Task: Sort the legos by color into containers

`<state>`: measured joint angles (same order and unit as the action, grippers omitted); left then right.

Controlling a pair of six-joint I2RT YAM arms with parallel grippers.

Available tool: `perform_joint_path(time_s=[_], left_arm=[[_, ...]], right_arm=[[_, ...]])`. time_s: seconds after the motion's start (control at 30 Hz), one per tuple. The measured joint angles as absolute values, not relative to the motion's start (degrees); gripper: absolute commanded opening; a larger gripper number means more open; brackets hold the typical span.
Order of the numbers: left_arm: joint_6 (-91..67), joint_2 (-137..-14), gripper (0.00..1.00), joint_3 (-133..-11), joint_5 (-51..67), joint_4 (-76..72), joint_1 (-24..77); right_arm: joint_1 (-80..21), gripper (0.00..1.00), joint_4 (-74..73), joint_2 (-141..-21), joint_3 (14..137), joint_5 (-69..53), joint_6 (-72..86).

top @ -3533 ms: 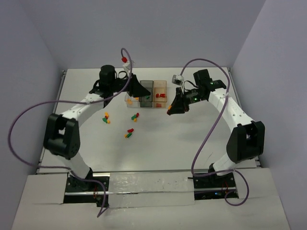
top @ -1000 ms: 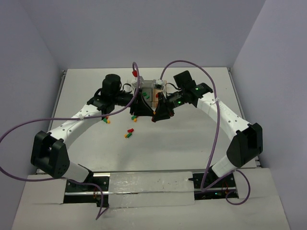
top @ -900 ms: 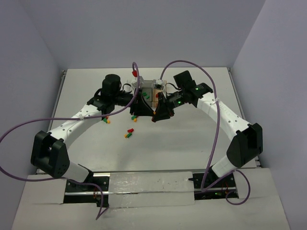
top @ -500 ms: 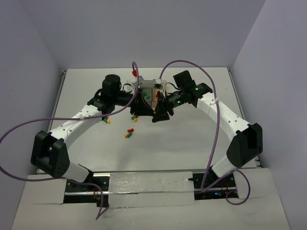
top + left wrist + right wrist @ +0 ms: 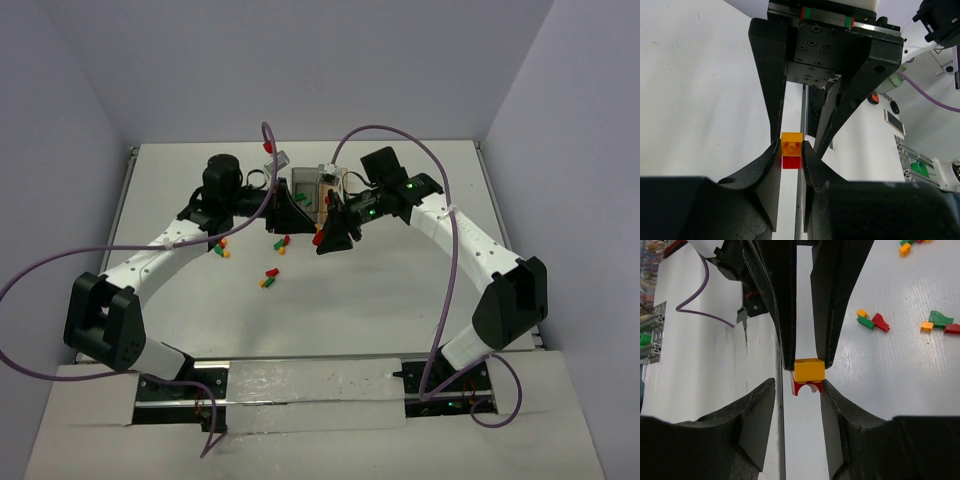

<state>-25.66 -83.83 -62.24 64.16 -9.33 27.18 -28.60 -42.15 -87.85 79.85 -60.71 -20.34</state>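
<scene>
Spread apart since a second ago, the right gripper [image 5: 798, 386] stands loosely around the yellow-on-red lego pair [image 5: 791, 149], which the left gripper [image 5: 791, 147] clamps between its fingertips.

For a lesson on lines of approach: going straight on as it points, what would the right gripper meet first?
Most likely the orange-on-red lego stack, held by the left gripper, just ahead of the right gripper's open jaws. Depth is unclear.

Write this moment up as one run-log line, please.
left pincer: shut on yellow-red lego stack | right pincer: open, either side of stack | loose legos: on table
</scene>
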Motion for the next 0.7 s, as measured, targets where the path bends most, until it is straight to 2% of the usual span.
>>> perform_joint_path(time_s=[0.17,0.27,0.47,0.5,0.63,0.7], left_arm=[[-26.86,-83.83,0.00,-62.13,64.27,-10.73,27.16],[-27.45,-83.83,0.00,-62.11,64.44,-11.28,27.16],[-28.65,-83.81,0.00,-61.70,65.15,-12.77,27.16],[-28.72,-83.81,0.00,-61.67,65.28,-13.13,27.16],[-29.20,-83.79,0.00,-61.47,65.29,-14.09,27.09],[-29.58,-83.79,0.00,-61.45,65.45,-14.45,26.88]], right_arm=[[-28.30,0.53,-41.96,-87.88,79.94,-61.14,-19.74],[-28.14,0.50,-41.73,-87.97,80.37,-61.61,-18.92],[-26.96,0.17,-40.50,-88.55,81.04,-63.78,-16.94],[-26.64,0.16,-40.39,-88.77,81.08,-64.18,-16.59],[-26.20,0.01,-40.11,-89.14,81.12,-65.52,-15.78],[-26.17,0.00,-39.98,-89.14,81.12,-65.75,-15.68]])
